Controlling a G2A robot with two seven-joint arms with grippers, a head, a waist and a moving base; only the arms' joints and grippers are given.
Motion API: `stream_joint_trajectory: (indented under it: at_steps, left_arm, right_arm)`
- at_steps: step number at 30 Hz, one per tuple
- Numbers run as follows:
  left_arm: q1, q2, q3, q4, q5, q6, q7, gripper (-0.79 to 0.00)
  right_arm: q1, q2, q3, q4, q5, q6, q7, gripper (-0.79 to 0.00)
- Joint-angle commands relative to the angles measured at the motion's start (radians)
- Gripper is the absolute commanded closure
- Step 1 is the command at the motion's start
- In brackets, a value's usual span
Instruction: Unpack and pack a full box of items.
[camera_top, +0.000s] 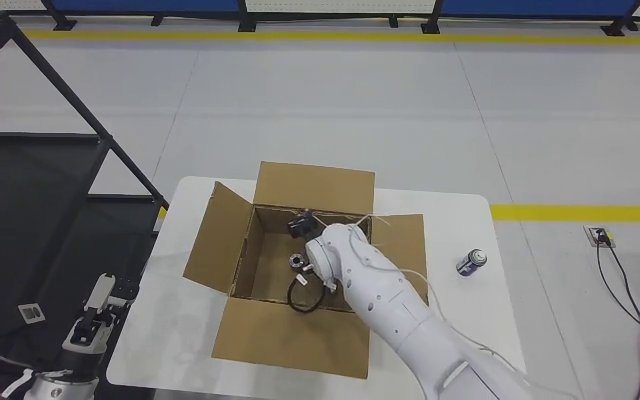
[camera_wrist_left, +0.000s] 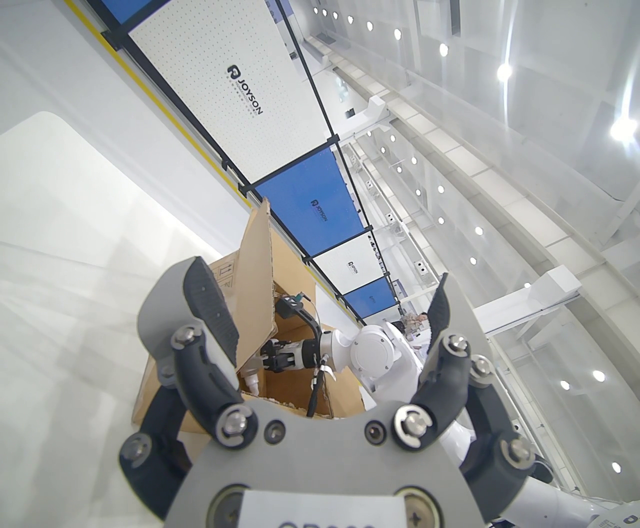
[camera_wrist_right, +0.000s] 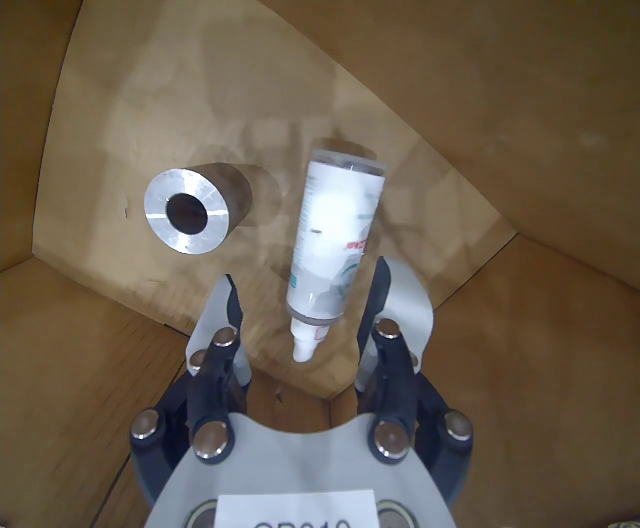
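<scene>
An open cardboard box (camera_top: 290, 340) stands on the white table (camera_top: 460, 320), its flaps folded out. My right arm (camera_top: 360, 280) goes down into it. Inside, my right gripper (camera_wrist_right: 305, 275) is open just above the box floor (camera_wrist_right: 150, 75). A white bottle (camera_wrist_right: 335, 235) lies between and beyond its fingers, nozzle towards the wrist. A hollow metal cylinder (camera_wrist_right: 192, 210) lies beside the bottle and shows from above as the cylinder (camera_top: 298, 263). My left gripper (camera_wrist_left: 320, 277) is open and holds nothing. It hangs off the table's near left corner as the left gripper (camera_top: 100, 292), facing the box (camera_wrist_left: 255, 280).
A small can (camera_top: 471, 262) stands on the table to the right of the box. A black cable loop (camera_top: 300, 296) hangs from the right arm inside the box. A black frame (camera_top: 100, 140) and dark cloth stand left of the table.
</scene>
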Motion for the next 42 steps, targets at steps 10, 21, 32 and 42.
stream_joint_trajectory:
  at_steps: [10,21,32,42]
  left_arm:
    - [0.000,0.000,0.000,0.000,0.000,0.000,0.000,-0.785]
    - [0.000,0.000,0.000,0.000,0.000,0.000,0.000,-0.785]
    - [0.000,0.000,0.000,0.000,0.000,0.000,0.000,-0.785]
    - [0.000,0.000,0.000,0.000,0.000,0.000,0.000,-0.785]
  right_arm:
    - [-0.110,0.047,0.063,-0.340,-0.120,0.066,0.008,-0.585]
    - [-0.684,0.187,0.346,-1.338,-0.611,0.117,0.004,-0.785]
    - [-1.017,0.225,0.799,-1.522,-0.540,0.192,-0.179,-0.785]
    - [-0.921,0.230,0.874,-1.188,-0.491,0.211,-0.248,-0.785]
